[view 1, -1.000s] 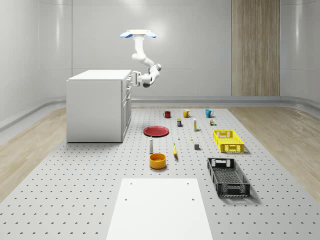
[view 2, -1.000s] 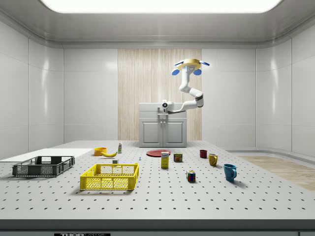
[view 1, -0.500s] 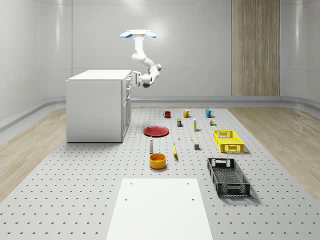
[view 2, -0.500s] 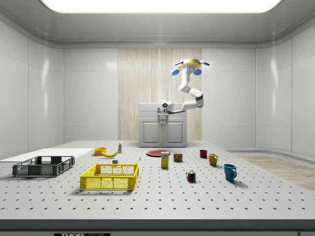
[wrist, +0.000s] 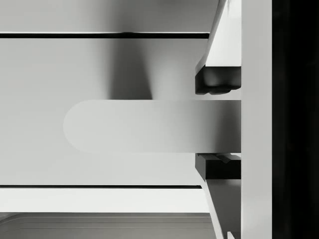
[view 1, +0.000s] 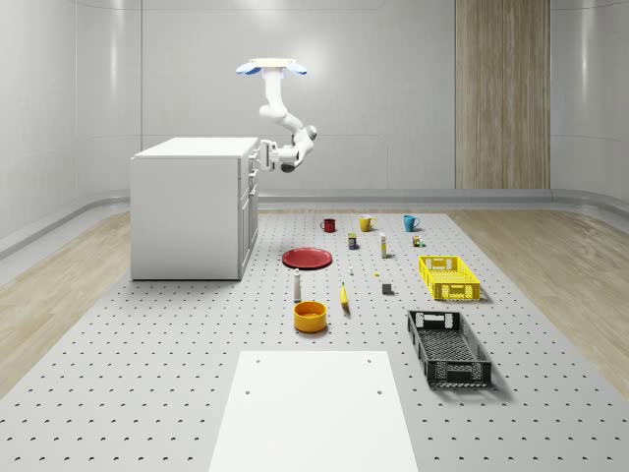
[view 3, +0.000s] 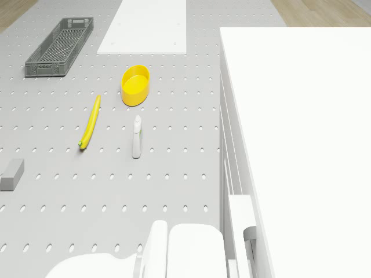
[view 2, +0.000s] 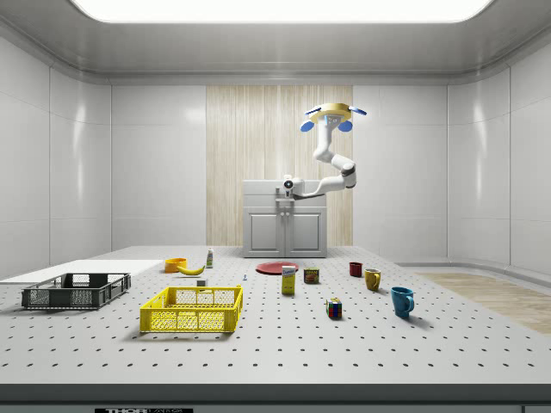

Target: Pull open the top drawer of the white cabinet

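The white cabinet (view 1: 187, 211) stands at the back of the whole-scene view's left; the side view shows its front (view 2: 284, 225). The drone (view 1: 270, 67) hovers above and in front of it, with the arm bent down toward the top drawer. My gripper (view 1: 263, 154) is at the drawer front near the cabinet's top edge, as the side view also shows (view 2: 287, 183). In the wrist view the rounded handle (wrist: 149, 125) of the top drawer (wrist: 75, 64) lies between my gripper's (wrist: 217, 124) two dark pads (wrist: 215, 79), with a gap still showing between it and the upper pad. The drawer front sits flush.
On the pegboard floor in front of the cabinet lie a red plate (view 1: 307, 258), an orange bowl (view 1: 310, 316), a banana (view 3: 90, 123), a small bottle (view 3: 137, 136), mugs (view 1: 366, 223), a yellow crate (view 1: 449, 277), a black crate (view 1: 448, 347) and a white mat (view 1: 314, 408).
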### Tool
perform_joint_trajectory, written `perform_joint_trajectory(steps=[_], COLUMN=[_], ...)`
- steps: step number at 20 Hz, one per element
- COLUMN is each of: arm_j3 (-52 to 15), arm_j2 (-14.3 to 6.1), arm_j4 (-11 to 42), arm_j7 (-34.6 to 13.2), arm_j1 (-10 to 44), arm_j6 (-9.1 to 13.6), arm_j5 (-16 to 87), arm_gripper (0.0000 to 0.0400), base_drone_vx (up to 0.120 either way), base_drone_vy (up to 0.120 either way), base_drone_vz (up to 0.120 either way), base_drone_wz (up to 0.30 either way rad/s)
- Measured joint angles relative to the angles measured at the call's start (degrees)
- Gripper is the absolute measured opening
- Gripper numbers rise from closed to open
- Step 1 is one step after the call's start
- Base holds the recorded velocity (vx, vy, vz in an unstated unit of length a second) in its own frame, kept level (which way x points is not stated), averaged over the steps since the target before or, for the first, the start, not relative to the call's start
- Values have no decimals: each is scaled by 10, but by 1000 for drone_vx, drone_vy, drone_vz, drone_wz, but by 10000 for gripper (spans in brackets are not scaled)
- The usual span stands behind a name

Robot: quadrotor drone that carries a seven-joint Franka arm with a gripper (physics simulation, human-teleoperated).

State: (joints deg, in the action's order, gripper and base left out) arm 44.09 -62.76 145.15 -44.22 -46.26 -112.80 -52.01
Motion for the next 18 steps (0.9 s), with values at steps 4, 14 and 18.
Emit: perform_joint_trajectory(steps=[4,14,18], arm_j3=[0,-1,8], arm_j2=[0,5,3], arm_j4=[0,-1,-7], arm_j7=[0,15,5], arm_j1=[0,6,11], arm_j6=[0,6,20], arm_j5=[0,-4,7], arm_gripper=[124,116,119], base_drone_vx=[0,0,0], base_drone_vy=[0,0,0], base_drone_vz=[0,0,0], base_drone_wz=[0,0,0])
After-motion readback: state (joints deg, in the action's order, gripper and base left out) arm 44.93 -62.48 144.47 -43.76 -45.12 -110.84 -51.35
